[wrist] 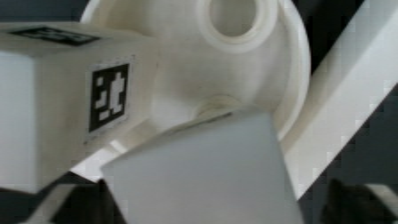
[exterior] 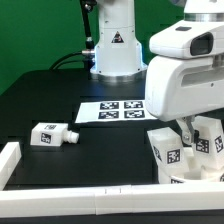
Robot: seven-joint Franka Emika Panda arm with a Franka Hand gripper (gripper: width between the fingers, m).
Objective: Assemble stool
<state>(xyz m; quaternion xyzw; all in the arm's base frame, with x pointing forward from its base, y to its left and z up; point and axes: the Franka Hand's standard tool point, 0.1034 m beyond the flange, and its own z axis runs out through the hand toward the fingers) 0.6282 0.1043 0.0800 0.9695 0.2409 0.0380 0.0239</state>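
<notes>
In the exterior view the white housing [exterior: 185,60] is cut off at three o'clock. The gripper [exterior: 190,132] beneath it is largely hidden, so how the jaws stand cannot be told. At four o'clock the stool parts [exterior: 170,150] are partly covered and cut by the edge, and their number cannot be made out. The border rail [exterior: 70,195] is cut off at the left and right edges. In the wrist view the seat disc [wrist: 214,50] and a tagged leg [wrist: 63,100] are blurred and cropped. A pale slab [wrist: 196,170] in front cannot be identified.
</notes>
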